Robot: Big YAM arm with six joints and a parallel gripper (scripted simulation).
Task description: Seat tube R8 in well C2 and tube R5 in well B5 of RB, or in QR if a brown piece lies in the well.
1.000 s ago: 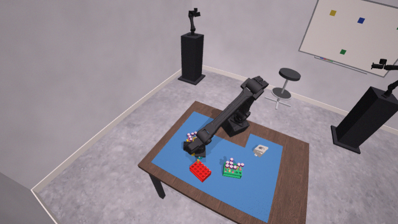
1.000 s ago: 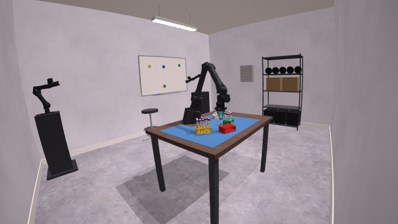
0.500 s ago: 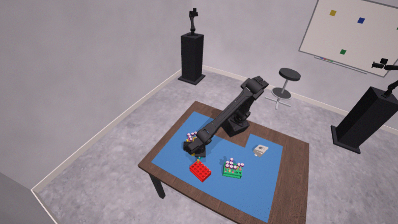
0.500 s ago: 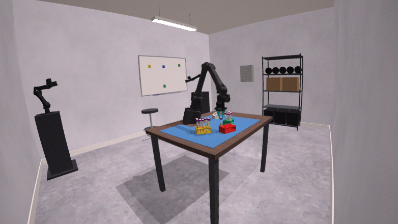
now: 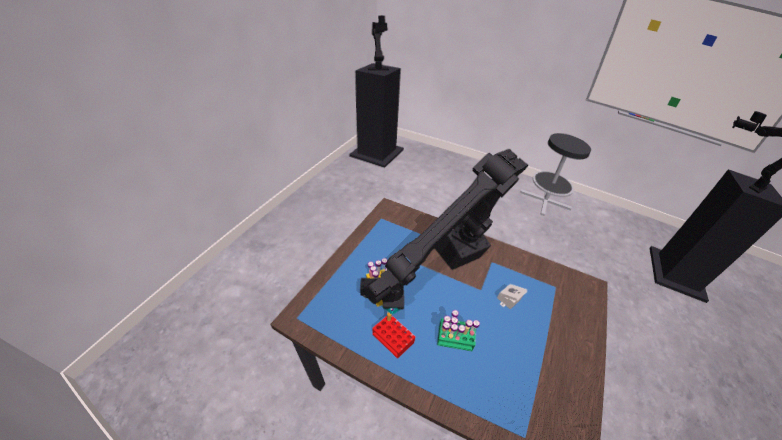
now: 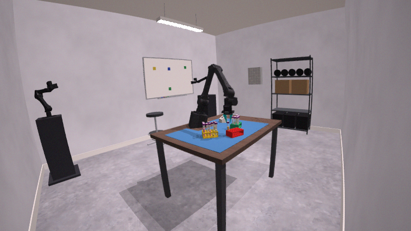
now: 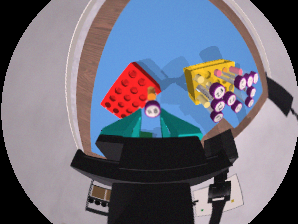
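Observation:
My gripper point(image 5: 389, 307) point(image 6: 228, 118) point(image 7: 150, 111) hangs over the near corner of the red rack QR point(image 5: 394, 336) point(image 6: 235, 132) point(image 7: 125, 95). A purple-capped tube point(image 5: 389, 315) point(image 7: 152, 108) stands upright in that corner well, between the teal fingers. The fingers stand slightly apart from it, so the gripper is open. I cannot read the cap's label. The yellow rack RB point(image 6: 208, 132) point(image 7: 202, 75) holds several tubes point(image 5: 375, 267) and is partly hidden behind the arm in the top view. The green rack RA point(image 5: 456, 340) point(image 6: 237, 125) holds several tubes.
The DONE button box point(image 5: 512, 295) point(image 6: 222, 118) sits on the blue mat point(image 5: 492, 372) beyond the green rack. The arm's base stands at the table's back edge. The table's front edge is close to the red rack.

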